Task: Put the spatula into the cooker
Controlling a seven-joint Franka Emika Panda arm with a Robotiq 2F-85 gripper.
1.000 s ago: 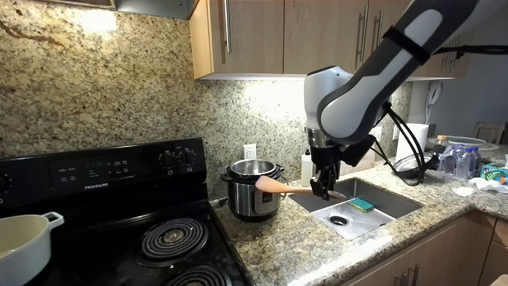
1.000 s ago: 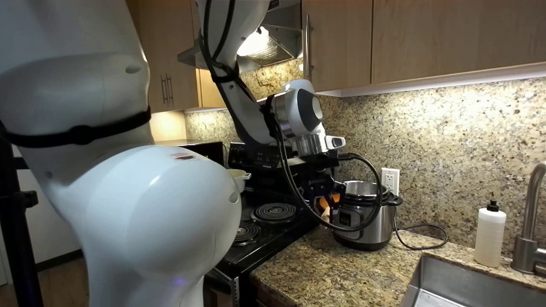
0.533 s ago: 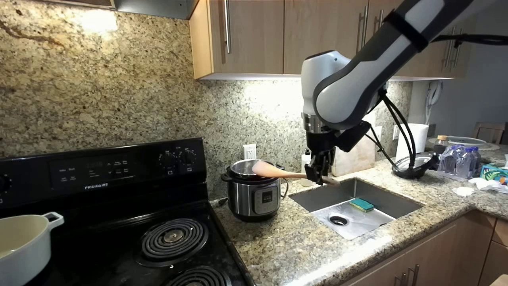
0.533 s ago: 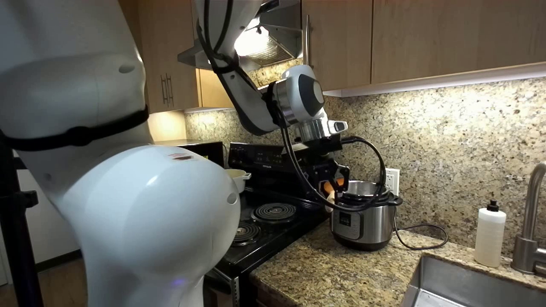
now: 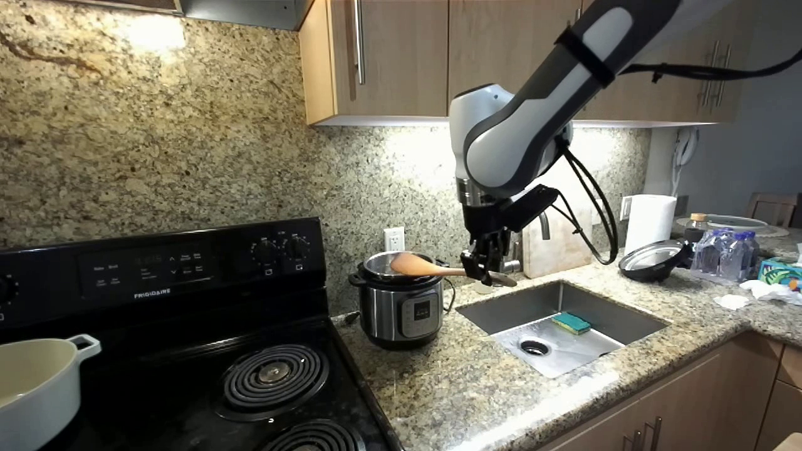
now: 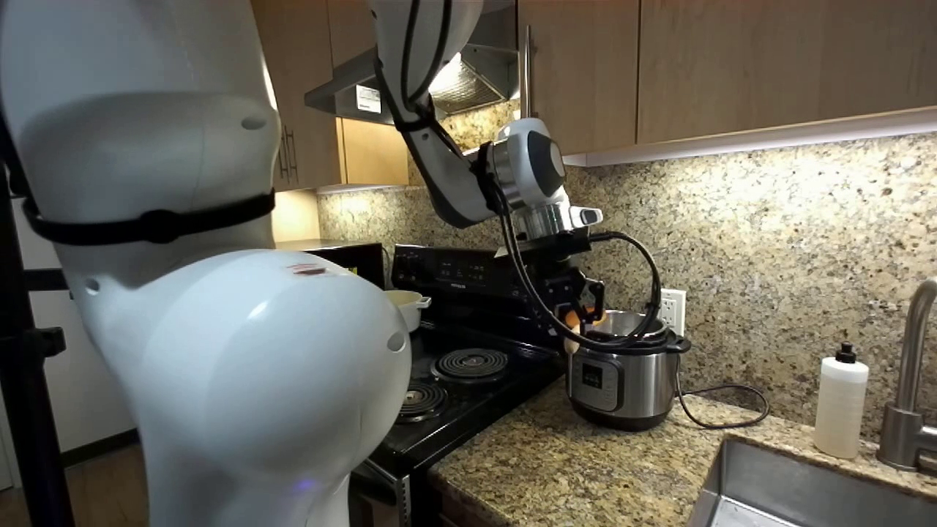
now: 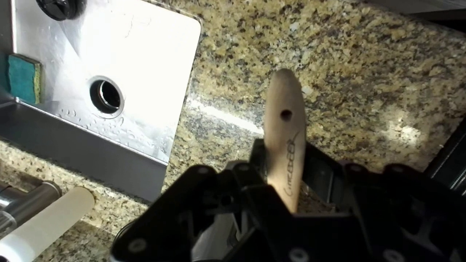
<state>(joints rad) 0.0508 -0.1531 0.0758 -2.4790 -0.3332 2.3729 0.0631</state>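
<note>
The light brown wooden spatula (image 5: 410,264) is held roughly level in the air; its handle end points toward the wrist camera (image 7: 285,109). My gripper (image 5: 479,272) is shut on the handle, one finger (image 7: 258,156) on each side, in the wrist view (image 7: 284,160). The steel cooker (image 5: 401,313) stands open on the counter. In an exterior view the spatula's oval end overlaps the cooker's mouth. In an exterior view the spatula (image 6: 572,340) and gripper (image 6: 582,304) overlap the cooker's near left rim (image 6: 622,380). Whether the oval end is directly above the mouth I cannot tell.
The black stove (image 5: 188,382) with a white pot (image 5: 47,388) lies beside the cooker. The sink (image 5: 567,360) with a green sponge (image 5: 571,322) is on the other side. A soap bottle (image 6: 840,406) and faucet (image 6: 908,380) stand behind it. Cabinets (image 5: 388,56) hang above.
The gripper has moved up and toward the cooker with the spatula. The oval end was in front of the cooker's body and now appears at its mouth level. The grip is unchanged.
</note>
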